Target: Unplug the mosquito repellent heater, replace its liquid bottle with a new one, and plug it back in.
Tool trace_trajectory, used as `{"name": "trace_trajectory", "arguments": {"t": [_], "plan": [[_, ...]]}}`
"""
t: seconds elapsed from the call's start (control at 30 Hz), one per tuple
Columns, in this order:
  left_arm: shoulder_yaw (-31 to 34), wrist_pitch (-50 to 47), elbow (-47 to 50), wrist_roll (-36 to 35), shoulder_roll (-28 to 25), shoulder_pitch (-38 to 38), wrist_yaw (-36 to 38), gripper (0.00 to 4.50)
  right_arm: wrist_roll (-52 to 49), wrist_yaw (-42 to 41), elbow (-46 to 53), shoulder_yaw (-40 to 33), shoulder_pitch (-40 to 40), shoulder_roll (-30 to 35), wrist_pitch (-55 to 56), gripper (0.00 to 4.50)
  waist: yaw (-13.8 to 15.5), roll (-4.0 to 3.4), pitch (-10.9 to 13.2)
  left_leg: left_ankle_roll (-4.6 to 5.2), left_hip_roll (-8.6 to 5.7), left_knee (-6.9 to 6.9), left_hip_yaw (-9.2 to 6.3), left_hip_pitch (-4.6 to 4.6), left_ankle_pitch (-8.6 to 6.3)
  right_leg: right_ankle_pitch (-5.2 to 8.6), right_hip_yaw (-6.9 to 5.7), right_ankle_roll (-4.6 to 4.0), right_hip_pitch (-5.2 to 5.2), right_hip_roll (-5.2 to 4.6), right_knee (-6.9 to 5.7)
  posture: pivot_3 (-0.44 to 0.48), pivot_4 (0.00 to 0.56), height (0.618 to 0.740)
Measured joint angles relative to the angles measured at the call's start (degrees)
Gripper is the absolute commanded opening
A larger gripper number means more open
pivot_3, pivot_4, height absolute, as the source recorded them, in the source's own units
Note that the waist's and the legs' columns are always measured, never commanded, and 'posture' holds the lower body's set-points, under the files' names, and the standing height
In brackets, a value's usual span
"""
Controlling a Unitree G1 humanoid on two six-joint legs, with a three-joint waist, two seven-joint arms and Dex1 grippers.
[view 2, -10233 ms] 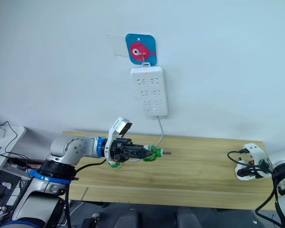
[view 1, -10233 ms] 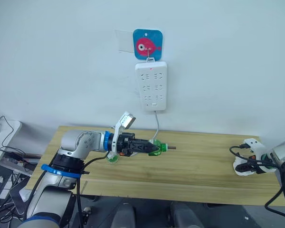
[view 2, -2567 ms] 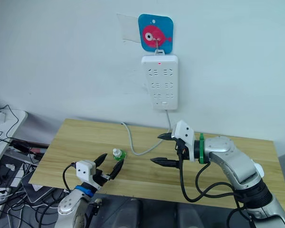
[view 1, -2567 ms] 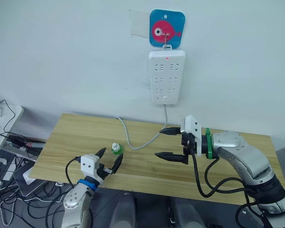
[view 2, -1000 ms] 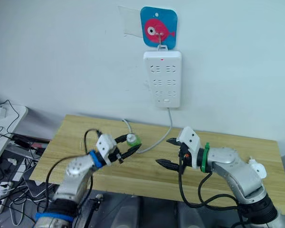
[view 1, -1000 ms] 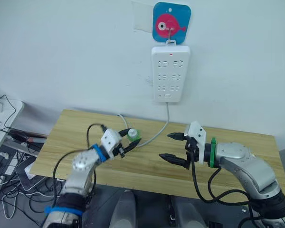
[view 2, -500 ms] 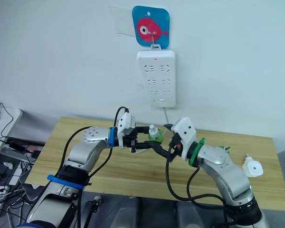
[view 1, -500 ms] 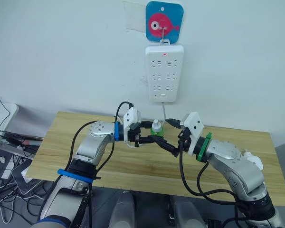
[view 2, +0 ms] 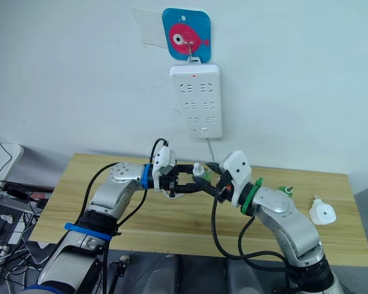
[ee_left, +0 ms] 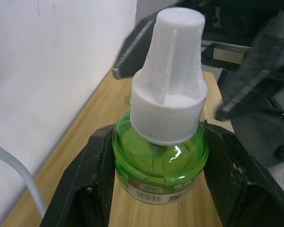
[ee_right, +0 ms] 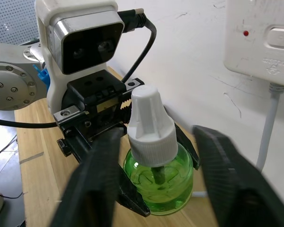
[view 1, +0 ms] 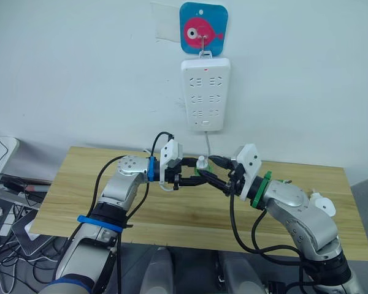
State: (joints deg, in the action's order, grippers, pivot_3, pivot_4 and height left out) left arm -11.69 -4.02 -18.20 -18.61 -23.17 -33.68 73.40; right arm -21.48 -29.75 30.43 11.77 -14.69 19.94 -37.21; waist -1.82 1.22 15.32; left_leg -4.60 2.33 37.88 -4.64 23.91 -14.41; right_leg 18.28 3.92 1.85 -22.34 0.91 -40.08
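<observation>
Left gripper (ee_left: 156, 189) squeezes the round green liquid bottle (ee_left: 159, 163) above the wooden table (view 1: 80, 190). It stands straight up, its white cap (ee_right: 150, 123) pointing at the ceiling. Right gripper (ee_right: 157, 187) is closing around it. The white heater (view 2: 322, 214) sits far off by the table's right end.
</observation>
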Motion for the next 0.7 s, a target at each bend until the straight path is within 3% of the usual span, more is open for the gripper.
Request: {"name": "trace_trajectory", "arguments": {"t": [0.03,0.33,0.43,0.57,0.7], "plan": [[0.0,0.2,-0.1,0.1,0.0,0.0,0.0,2.23,0.0,-0.1,-0.4,0.1,-0.2,0.0,0.2,1.07,0.0,0.0,0.0,0.0,0.0,0.01,-0.01,0.0,0.0,0.0,-0.01,0.0,0.0,0.0,-0.02,0.013,0.176,0.74],[0.3,0.5,0.0,0.6,-0.3,0.0,2.0,2.23,-1.8,-6.3,-3.6,-0.1,-3.7,3.1,0.6,1.07,0.1,0.0,0.0,0.01,-0.03,0.08,-0.03,-0.02,0.01,0.0,-0.02,0.0,0.01,-0.01,-0.12,0.023,0.177,0.74],[0.1,0.7,0.3,0.2,-0.3,-0.2,5.6,2.23,-4.3,-14.5,-6.3,-0.3,-7.3,7.7,1.0,1.07,0.1,0.0,0.0,0.02,-0.06,0.09,-0.02,-0.03,0.02,0.0,-0.03,-0.01,0.02,-0.02,-0.15,0.031,0.172,0.74],[-1.7,2.0,0.8,-1.0,-0.3,-2.0,13.2,2.23,-7.0,-32.7,-12.9,1.2,-15.3,14.8,3.9,1.07,0.2,0.0,0.0,0.03,-0.09,0.13,-0.05,-0.05,0.03,-0.01,-0.1,-0.01,0.04,-0.02,-0.18,0.056,0.165,0.74],[-3.2,3.3,0.7,-1.0,-0.2,-3.4,17.6,2.23,-6.7,-43.7,-18.9,3.2,-19.7,16.0,8.3,1.07,0.2,0.01,-0.1,0.02,-0.07,0.12,-0.08,-0.06,0.04,0.0,-0.12,-0.01,0.04,-0.02,-0.2,0.064,0.167,0.74]]}}
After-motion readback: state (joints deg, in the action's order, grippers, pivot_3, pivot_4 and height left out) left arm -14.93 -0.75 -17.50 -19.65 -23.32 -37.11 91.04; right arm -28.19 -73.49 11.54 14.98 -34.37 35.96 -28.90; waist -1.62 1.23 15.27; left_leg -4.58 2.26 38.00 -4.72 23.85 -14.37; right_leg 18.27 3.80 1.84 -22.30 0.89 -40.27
